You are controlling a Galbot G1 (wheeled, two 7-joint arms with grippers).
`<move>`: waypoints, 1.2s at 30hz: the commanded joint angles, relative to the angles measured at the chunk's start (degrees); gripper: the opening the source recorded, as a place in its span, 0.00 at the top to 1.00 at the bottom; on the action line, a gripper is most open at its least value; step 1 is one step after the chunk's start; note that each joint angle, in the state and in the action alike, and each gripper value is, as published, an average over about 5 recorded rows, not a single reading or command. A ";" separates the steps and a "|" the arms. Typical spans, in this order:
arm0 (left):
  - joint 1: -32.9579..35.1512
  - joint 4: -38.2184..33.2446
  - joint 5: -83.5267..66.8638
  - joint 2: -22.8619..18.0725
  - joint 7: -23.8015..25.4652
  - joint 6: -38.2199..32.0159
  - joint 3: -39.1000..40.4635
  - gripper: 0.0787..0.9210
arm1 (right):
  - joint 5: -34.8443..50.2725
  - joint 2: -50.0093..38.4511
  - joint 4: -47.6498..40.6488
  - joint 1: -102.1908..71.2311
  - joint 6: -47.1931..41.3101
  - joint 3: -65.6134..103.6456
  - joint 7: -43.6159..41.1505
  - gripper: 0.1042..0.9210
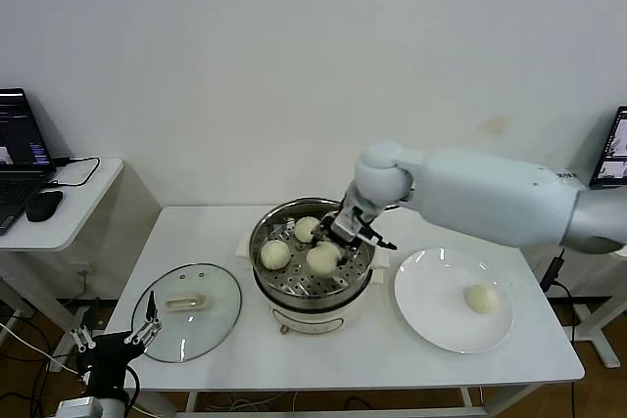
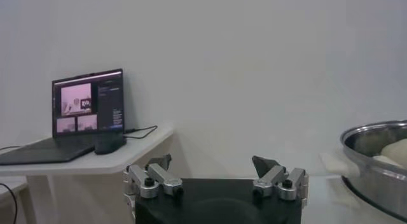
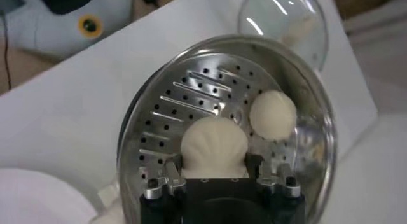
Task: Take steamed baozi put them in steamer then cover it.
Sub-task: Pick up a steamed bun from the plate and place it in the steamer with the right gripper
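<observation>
The steamer (image 1: 294, 291) stands at mid-table, and two steamed baozi lie on its perforated tray (image 3: 184, 98). My right gripper (image 1: 338, 240) reaches down into the pot and is shut on one baozi (image 3: 213, 142), which is held above the tray with a finger against each side. A second bun (image 3: 272, 114) lies just beyond it, and the head view shows the other (image 1: 275, 255) (image 1: 307, 228). One more baozi (image 1: 480, 298) sits on the white plate (image 1: 421, 286). The glass cover (image 1: 211, 325) lies flat on the table to the left of the steamer. My left gripper (image 1: 147, 330) waits open at the table's front left edge.
A side table (image 1: 69, 227) with a laptop (image 2: 89, 107) and a mouse (image 1: 43, 205) stands to the left. The steamer's rim (image 2: 375, 133) shows off to one side of the left gripper (image 2: 213, 163). Cables hang beside the right table edge.
</observation>
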 commanded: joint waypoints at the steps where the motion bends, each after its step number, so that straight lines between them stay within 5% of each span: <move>1: 0.14 -0.02 -0.15 -0.11 -0.02 -0.04 -0.18 0.12 | -5.28 5.79 -3.46 -1.47 7.54 -1.30 0.50 0.37; 16: 0.18 -0.06 -0.32 -0.45 -0.21 -0.21 -0.13 0.12 | -5.58 6.43 -1.59 -0.14 10.60 -3.08 0.25 0.36; 27: 0.02 -0.42 -0.43 -0.11 -0.20 -0.17 0.03 0.12 | -2.88 1.23 2.54 3.52 9.92 -2.40 -0.37 0.16; 36: -0.71 -1.03 -0.79 0.66 -0.13 0.06 0.48 0.12 | 4.07 -13.62 10.49 9.96 -4.83 0.14 -4.46 0.12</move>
